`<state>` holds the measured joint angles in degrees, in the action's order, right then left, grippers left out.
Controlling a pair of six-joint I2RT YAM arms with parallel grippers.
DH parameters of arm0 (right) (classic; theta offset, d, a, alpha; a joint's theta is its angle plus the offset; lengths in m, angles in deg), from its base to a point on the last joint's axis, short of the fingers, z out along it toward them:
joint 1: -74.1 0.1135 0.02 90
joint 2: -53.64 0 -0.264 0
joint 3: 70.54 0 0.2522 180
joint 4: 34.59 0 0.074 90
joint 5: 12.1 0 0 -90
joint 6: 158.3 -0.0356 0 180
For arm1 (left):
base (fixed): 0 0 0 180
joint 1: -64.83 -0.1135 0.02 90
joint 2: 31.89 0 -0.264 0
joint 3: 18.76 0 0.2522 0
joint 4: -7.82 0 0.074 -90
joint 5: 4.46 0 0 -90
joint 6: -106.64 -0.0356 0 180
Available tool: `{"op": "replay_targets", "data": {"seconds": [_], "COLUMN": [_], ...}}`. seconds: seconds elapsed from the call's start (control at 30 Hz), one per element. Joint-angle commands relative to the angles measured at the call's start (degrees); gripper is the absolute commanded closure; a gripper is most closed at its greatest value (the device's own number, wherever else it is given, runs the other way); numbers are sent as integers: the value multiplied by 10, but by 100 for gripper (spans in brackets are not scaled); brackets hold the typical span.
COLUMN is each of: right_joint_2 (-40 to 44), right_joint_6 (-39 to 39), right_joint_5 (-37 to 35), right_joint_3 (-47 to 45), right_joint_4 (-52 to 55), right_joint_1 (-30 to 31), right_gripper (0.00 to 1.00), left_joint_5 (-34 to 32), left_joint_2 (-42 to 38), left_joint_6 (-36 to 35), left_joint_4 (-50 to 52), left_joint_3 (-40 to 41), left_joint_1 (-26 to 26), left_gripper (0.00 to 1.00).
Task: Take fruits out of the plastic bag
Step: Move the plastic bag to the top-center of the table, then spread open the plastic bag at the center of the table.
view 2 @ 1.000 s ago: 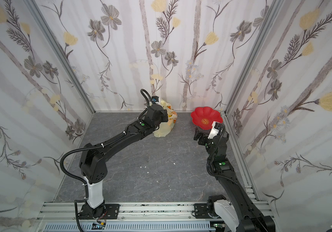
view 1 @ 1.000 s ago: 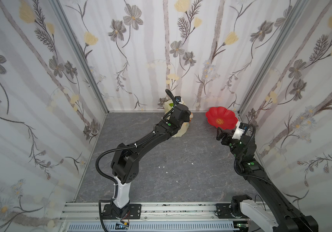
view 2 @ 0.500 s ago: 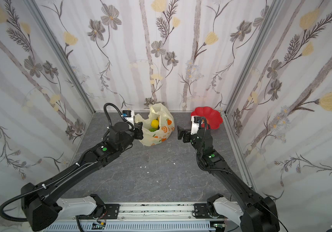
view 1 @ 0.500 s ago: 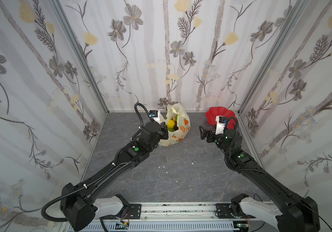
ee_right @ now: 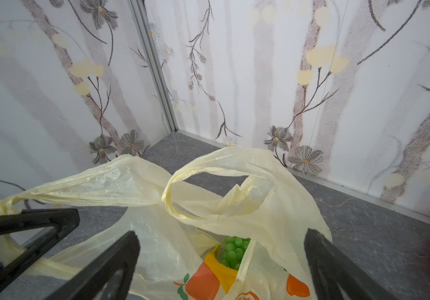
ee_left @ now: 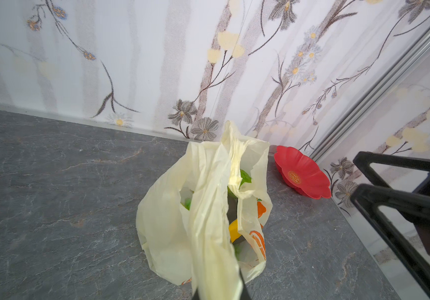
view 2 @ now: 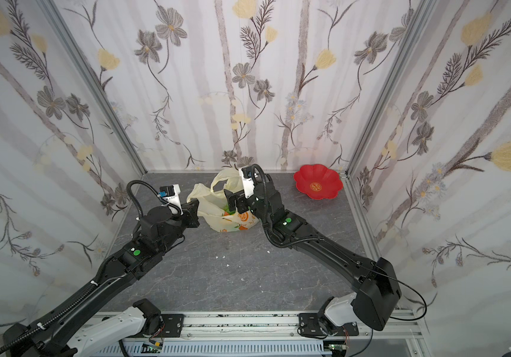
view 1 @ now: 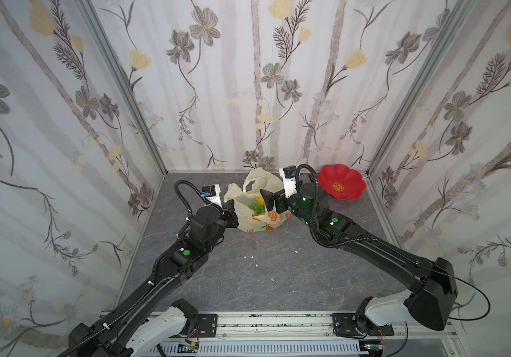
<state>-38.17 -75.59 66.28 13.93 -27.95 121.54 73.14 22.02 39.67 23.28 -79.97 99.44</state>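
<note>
few white crumbs [view 1: 249, 256] mid-bench [view 1: 278, 287], both arms reach over it toward the far edge
left gripper [view 1: 231, 211]: jaws together, clamped on one handle loop of the plastic bag [view 1: 248, 221]; left wrist view shows that loop running taut from the bag [ee_left: 167, 220] into the pincer
right gripper [view 1: 271, 201]: jaws wide apart, nothing held, right at the bag mouth on the side opposite the left gripper; in the right wrist view its fingers [ee_right: 126, 246] straddle the opening
bag sits on the bench near the middle of the far edge, roughly upright, mouth open, second handle loop standing free, orange print low on its side
inside it: green grape bunch [ee_right: 233, 250] and a yellow piece [view 1: 259, 200] show in the mouth, the rest is hidden by plastic
red flower-shaped plate [view 1: 340, 185] in the far right corner, apart from the bag
</note>
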Motion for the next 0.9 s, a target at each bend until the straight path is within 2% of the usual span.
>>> {"op": "replay_targets", "data": {"seconds": [0.0, 0.23, 0.5, 0.6, 0.7, 0.8, 0.87], "right_joint_2": [-25, -100, -200, -237, -251, -238, -221], "right_joint_6": [43, 77, 74, 68, 57, 28, 2], "right_joint_5": [-47, -147, -263, -301, -321, -310, -280], "right_joint_3": [20, 75, 185, 232, 257, 257, 250], "right_joint_4": [25, 51, 87, 110, 125, 135, 140], "right_joint_1": [29, 59, 54, 44, 30, 9, -14], "right_gripper": [0, 0, 0, 5, 22, 48, 69], "left_joint_5": [9, 18, 24, 23, 22, 25, 39], "left_joint_2": [-3, -8, -15, -15, -14, -7, 7], "left_joint_6": [15, 22, 27, 30, 36, 47, 58], "left_joint_4": [-22, -24, -22, -22, -21, -21, -21], "left_joint_3": [4, 6, 8, 9, 10, 11, 6], "left_joint_1": [-2, -6, -7, -8, -12, -25, -41], "left_gripper": [100, 100, 100, 100, 100, 100, 100]}}
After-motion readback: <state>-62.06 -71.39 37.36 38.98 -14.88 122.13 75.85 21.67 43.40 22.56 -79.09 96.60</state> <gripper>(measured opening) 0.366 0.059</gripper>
